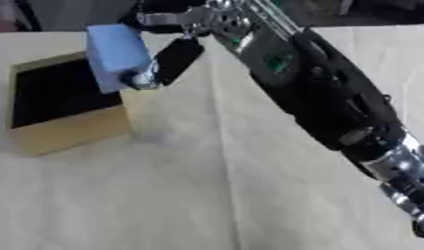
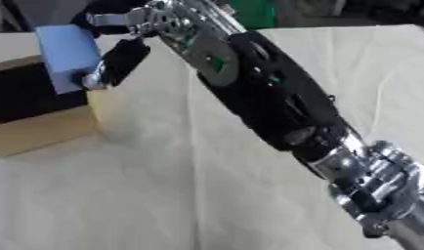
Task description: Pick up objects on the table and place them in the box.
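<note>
- So, my right hand (image 1: 168, 36) sits at about eleven o'clock in the left eye view, with its fingers pinched on a blue block (image 1: 118, 54); one dark finger (image 1: 177, 59) presses the block's right face.
- From where I sit, the block hangs just above the near right corner of the box (image 1: 66, 134), partly over the dark opening and partly over the wall.
- The box sits at nine o'clock on the cloth-covered table (image 1: 207, 195), open side up, its tan front wall towards me.
- My right arm (image 1: 322, 100) runs from five o'clock up to the hand, crossing most of the view.
- My left hand shows in neither view.
- Risk, as I judge it: letting go here could land the block on the rim, so it tips outward onto the cloth.
- Lowering without moving further left could push the finger into the wall and shove the box.
</note>
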Tool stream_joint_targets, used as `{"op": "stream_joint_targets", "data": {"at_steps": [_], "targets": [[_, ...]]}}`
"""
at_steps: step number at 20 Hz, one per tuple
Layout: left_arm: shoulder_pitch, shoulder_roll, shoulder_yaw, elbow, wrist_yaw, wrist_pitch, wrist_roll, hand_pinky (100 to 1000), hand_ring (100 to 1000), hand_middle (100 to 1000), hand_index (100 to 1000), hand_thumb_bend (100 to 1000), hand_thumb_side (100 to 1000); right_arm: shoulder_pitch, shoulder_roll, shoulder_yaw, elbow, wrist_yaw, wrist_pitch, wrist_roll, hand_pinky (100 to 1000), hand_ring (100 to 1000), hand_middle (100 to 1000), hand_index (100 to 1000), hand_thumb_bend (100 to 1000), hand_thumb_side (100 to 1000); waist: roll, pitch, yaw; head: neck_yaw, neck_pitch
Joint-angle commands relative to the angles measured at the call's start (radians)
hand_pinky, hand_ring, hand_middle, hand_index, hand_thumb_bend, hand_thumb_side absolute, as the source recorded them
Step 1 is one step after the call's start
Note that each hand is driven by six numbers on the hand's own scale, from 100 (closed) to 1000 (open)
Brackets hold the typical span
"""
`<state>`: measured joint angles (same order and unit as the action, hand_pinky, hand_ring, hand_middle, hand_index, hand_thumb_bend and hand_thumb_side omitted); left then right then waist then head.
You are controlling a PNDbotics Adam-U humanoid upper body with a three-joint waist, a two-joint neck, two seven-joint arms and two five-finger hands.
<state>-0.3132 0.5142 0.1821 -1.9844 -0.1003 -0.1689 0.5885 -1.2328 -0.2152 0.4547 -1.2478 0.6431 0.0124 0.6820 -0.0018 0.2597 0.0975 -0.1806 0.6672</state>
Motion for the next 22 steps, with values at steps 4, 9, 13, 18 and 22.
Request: {"op": "stream_joint_targets", "data": {"at_steps": [4, 9, 13, 18, 22], "targets": [[-0.019, 0.012, -0.002, -0.016, 0.012, -0.005, -0.009, 715, 878, 651, 789, 103, 981, -0.051, 0.122, -0.094, 0.145, 0.083, -0.003, -0.083, 912, 891, 771, 918, 100, 592, 0.007, -0.023, 0.012, -0.032, -0.018], [-0.03, 0.008, -0.007, -0.016, 0.017, -0.009, -0.014, 714, 877, 651, 789, 103, 982, -0.065, 0.212, -0.158, 0.228, 0.146, 0.003, -0.145, 913, 892, 769, 923, 100, 588, 0.005, -0.022, 0.022, -0.064, -0.017], [-0.035, 0.005, -0.01, -0.016, 0.021, -0.011, -0.017, 713, 878, 651, 789, 104, 983, -0.068, 0.276, -0.205, 0.287, 0.199, 0.016, -0.192, 913, 892, 767, 931, 100, 590, 0.0, -0.018, 0.029, -0.082, -0.008], [-0.044, 0.001, -0.012, -0.016, 0.025, -0.012, -0.021, 713, 878, 651, 789, 104, 982, -0.072, 0.338, -0.25, 0.349, 0.255, 0.031, -0.235, 921, 902, 772, 938, 100, 593, -0.007, -0.012, 0.043, -0.091, -0.008], [-0.047, -0.001, -0.013, -0.016, 0.028, -0.012, -0.024, 712, 878, 650, 789, 103, 982, -0.07, 0.371, -0.277, 0.408, 0.341, 0.047, -0.26, 938, 915, 795, 950, 100, 618, -0.011, -0.009, 0.054, -0.092, -0.01]]}}
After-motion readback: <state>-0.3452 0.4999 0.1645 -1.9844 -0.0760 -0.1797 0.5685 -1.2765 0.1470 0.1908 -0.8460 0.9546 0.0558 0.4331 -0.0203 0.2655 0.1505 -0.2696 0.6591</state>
